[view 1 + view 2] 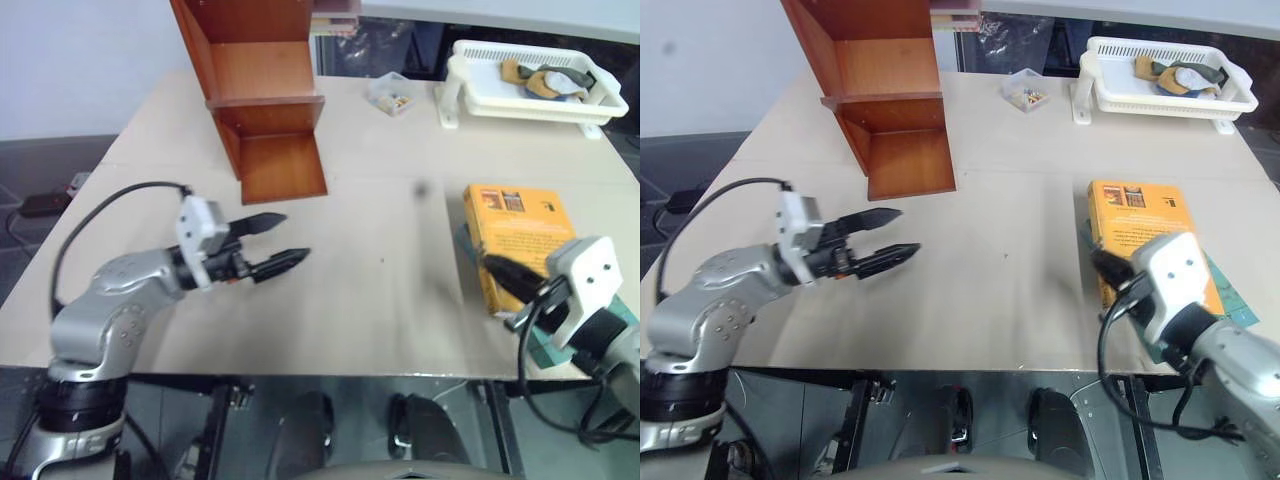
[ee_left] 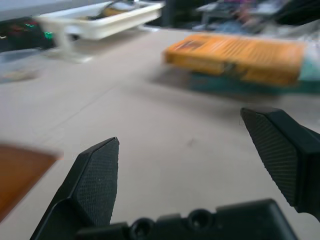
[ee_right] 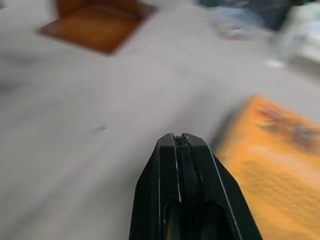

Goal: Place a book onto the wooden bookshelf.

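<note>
Head view: book (image 1: 518, 243) near table (image 1: 380, 300) edge.

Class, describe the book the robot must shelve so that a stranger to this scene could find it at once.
Start at the beige table and go to its near right corner, opposite the wooden bookshelf. There the book lies flat beside the shut right gripper. It is thick and orange-yellow, stacked on a thinner teal book.

White basket tray (image 1: 470, 75), small clear box (image 1: 390, 95), teal book (image 1: 1230, 290), beige table (image 1: 380, 220)
</note>
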